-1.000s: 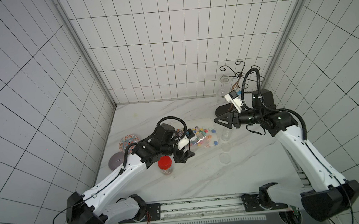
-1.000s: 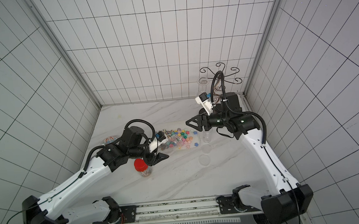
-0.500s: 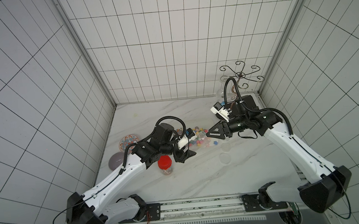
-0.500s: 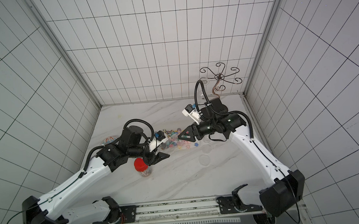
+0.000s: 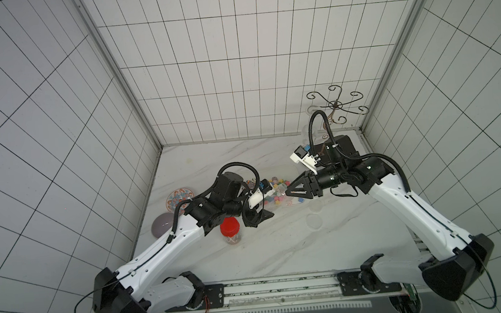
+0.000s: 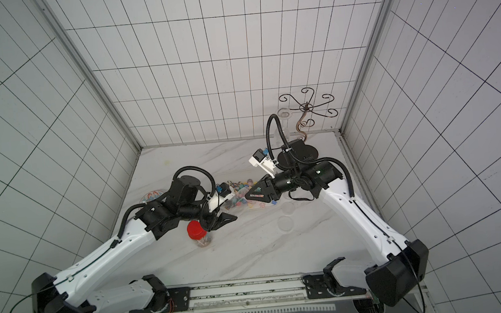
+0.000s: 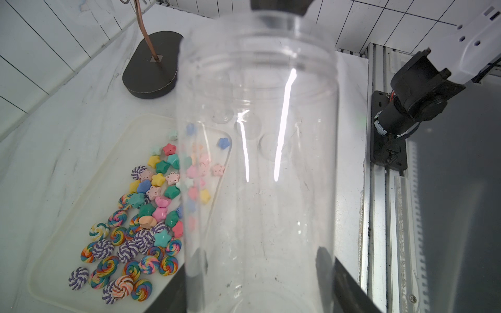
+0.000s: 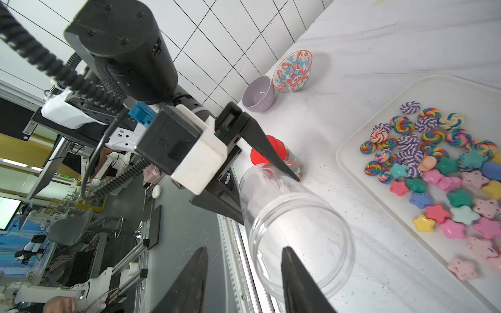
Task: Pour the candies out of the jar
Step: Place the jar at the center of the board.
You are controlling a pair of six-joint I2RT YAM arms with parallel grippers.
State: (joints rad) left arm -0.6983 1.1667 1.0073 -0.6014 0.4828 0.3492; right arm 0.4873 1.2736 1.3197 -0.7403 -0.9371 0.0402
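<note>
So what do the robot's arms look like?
The left arm and right arm have white shells, black joints and ribbed black cables at the wrists. The left end effector and right end effector have pointed black fingers and a white camera block.

Colourless, see-through plastic jar (image 7: pixel 257 162). Small disc- and star-shaped candies (image 8: pixel 433 168): discs swirled in rainbow stripes or in purple and white; stars plain pink, teal, yellow, blue or red, some pale pink with dark speckles. Shallow cream plastic tray (image 7: pixel 103 184). Small red-lidded jar (image 5: pixel 230 227). Plain lilac bowl (image 8: pixel 257 93). Round white bowl (image 8: pixel 292 67) patterned in orange-red and blue. White, grey-veined marble tabletop (image 5: pixel 282 247).
</note>
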